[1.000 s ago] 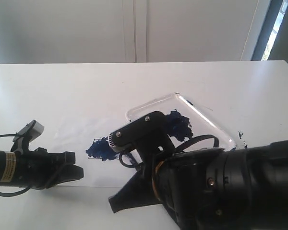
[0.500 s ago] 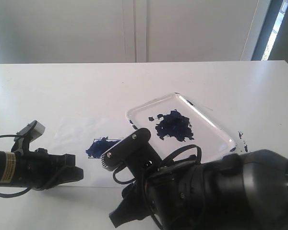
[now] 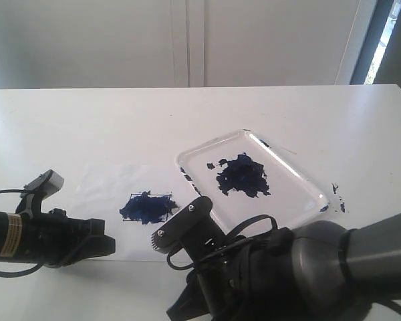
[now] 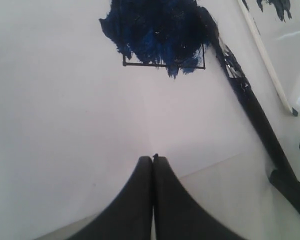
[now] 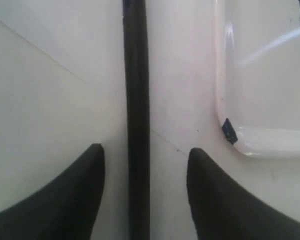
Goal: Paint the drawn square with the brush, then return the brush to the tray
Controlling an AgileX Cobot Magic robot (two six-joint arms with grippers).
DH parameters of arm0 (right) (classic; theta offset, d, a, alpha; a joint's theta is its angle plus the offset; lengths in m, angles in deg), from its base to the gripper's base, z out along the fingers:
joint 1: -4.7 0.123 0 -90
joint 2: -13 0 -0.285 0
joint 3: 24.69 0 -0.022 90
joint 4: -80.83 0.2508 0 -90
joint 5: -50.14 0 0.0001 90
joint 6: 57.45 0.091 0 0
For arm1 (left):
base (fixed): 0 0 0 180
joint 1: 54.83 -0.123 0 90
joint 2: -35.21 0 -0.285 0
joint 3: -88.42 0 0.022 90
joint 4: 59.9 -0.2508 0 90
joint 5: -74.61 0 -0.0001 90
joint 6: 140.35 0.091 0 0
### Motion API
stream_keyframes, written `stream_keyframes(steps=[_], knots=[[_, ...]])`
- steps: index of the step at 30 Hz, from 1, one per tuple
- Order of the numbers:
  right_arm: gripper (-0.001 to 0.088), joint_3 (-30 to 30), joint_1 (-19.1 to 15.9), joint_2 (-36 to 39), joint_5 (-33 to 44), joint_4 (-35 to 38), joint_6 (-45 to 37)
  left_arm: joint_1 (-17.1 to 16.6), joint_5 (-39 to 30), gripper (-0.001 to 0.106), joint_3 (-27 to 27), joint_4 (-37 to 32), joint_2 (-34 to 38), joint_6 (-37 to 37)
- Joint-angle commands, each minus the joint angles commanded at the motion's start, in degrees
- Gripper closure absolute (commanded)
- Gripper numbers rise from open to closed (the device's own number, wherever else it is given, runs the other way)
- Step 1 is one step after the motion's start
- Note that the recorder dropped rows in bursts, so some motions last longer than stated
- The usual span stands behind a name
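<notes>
The drawn square on the white sheet is smeared dark blue. The brush lies flat, its stained tip at the square's corner and its black handle running away beside the tray. In the right wrist view the handle lies between the spread fingers of my right gripper, which is open and not touching it. In the exterior view my right arm hides the brush. My left gripper is shut on nothing, short of the square.
The tray's corner rim carries a small blue fleck and sits close beside the handle. A dark blue blotch fills the tray's middle. Blue paint specks mark the table right of the tray.
My right arm has drawn back toward the table's near edge and lower, uncovering the tray and the painted square. The left arm has stayed where it was.
</notes>
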Motion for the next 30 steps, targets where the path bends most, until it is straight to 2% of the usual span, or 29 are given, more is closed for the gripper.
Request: stream_keyframes(steps=[7,9,11,13,15,20,30], knots=[[0.0403,2.1,-0.2,0.9,-4.4,-0.3,1.8,0.0,0.0,0.105,0.0,-0.2,0.0,0.0],[0.0484,2.9,-0.8,0.9,-7.0,-0.3,3.6,0.0,0.0,0.105,0.0,-0.4,0.0,0.0],[0.0633,3.2,-1.1,0.9,-7.4,-0.4,5.6,0.0,0.0,0.105,0.0,-0.6,0.0,0.0],[0.0820,3.2,-1.1,0.9,-7.4,-0.4,5.7,0.0,0.0,0.105,0.0,-0.7,0.0,0.0],[0.0868,3.2,-1.1,0.9,-7.4,-0.4,5.7,0.0,0.0,0.105,0.0,-0.7,0.0,0.0],[0.0868,3.2,-1.1,-2.7,-7.0,-0.4,5.7,0.0,0.0,0.105,0.0,-0.7,0.0,0.0],[0.0868,3.2,-1.1,-19.5,-0.4,-0.4,3.1,0.0,0.0,0.105,0.0,-0.7,0.0,-0.2]])
